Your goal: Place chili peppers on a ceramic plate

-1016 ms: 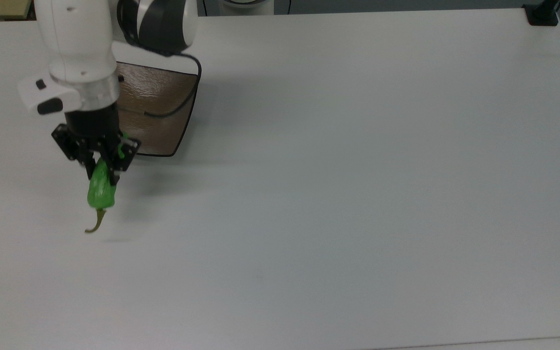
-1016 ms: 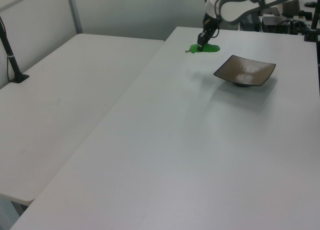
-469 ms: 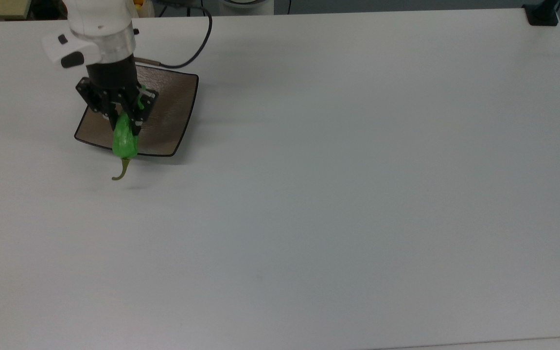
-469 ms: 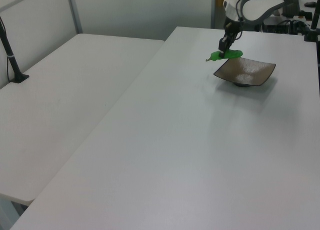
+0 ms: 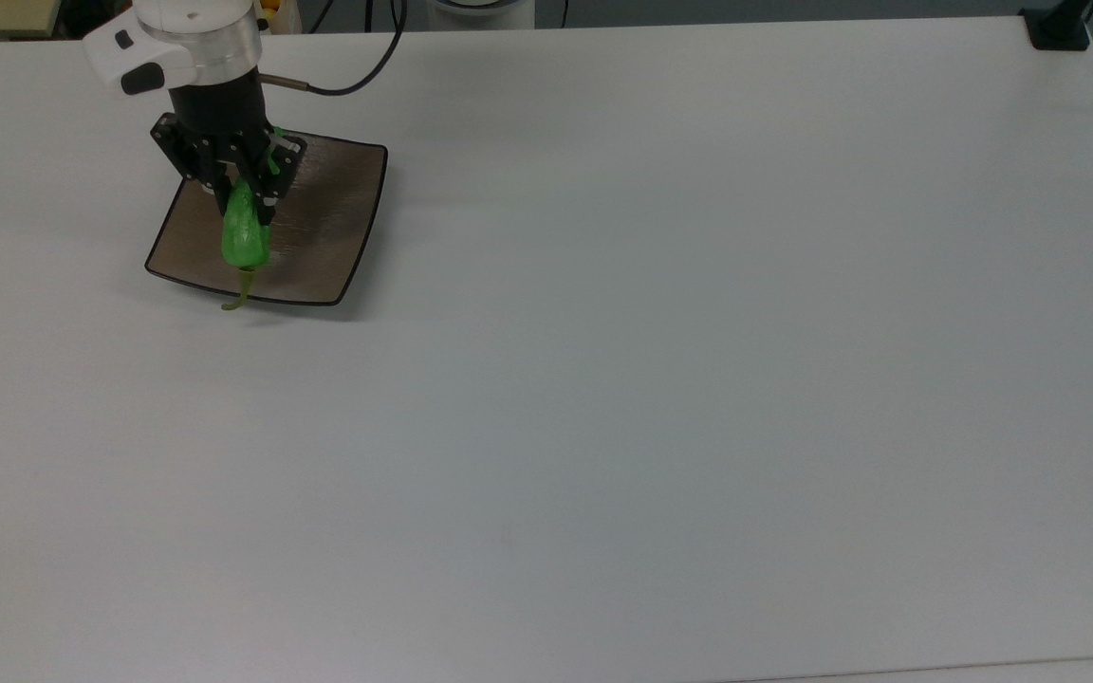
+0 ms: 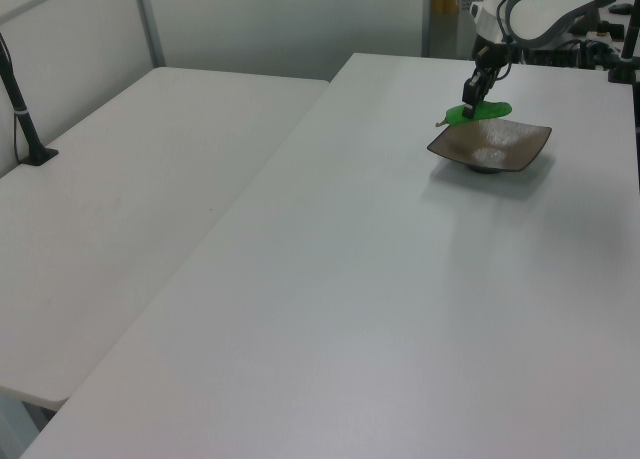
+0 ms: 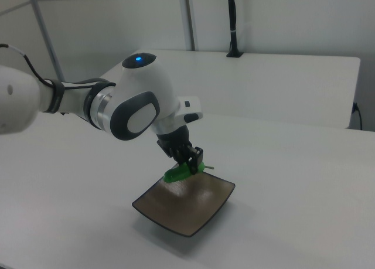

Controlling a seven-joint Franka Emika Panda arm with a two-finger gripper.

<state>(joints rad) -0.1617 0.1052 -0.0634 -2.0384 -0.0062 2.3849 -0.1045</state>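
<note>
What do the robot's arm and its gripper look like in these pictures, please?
The arm is glossy white with dark grey joint panels, a silver ring and a small blue light on top. A black cable trails from the wrist. The gripper is black, an angular frame below a white flange with dark buttons.

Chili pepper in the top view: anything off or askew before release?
Slightly. The pincer grips the chili pepper around its middle, and it hangs over the ceramic plate with its stem crossing the plate's rim. Nothing spilled or damaged.
</note>
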